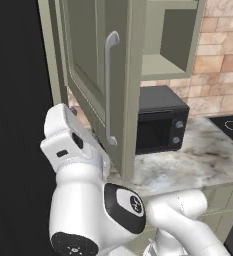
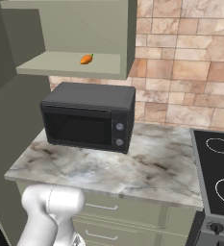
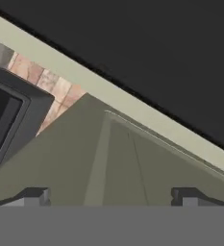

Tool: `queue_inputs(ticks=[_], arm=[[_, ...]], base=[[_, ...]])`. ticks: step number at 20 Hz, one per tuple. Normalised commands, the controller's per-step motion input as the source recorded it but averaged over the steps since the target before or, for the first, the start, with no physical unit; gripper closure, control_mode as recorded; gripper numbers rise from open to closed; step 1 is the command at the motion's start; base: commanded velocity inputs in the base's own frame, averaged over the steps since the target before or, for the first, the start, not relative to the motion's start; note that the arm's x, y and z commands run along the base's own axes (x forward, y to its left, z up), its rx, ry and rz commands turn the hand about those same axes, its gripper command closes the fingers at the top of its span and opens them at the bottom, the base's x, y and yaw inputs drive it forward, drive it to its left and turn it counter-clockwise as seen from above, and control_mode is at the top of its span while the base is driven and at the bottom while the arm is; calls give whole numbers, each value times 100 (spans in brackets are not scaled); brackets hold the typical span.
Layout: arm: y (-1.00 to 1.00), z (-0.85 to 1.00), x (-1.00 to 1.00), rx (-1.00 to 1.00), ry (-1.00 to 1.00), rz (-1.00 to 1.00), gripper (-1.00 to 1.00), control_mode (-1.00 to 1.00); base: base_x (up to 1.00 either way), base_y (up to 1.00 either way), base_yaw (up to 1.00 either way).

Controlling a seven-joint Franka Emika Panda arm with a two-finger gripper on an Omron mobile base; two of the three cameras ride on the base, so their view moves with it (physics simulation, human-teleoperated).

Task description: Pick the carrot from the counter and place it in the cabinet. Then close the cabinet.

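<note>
1. Cabinet: sage-green, matte, flat-sided box. Its door stands open, a stiff recessed panel; we judge it swings light on its hinges, best pushed on the flat face or taken by the handle.
2. Bench: smooth marbled stone.
3. Microwave: black, boxy, glossy front.
4. Handle: long pale metal bar, probably slick.
5. Pincer: fingertips spread apart, empty, close against the door panel.
6. Carrot: small, tapered, firm, lying on the cabinet shelf.

Black microwave (door shut) beside a hob.
</note>
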Motion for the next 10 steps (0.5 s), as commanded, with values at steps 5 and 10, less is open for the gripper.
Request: queue_inputs(ticks=[5, 10], arm=[[-87, 0, 1, -14, 16, -2, -100, -100], [-87, 3, 8, -15, 15, -3, -100, -100]], base=[[0, 0, 0], [0, 0, 0]])
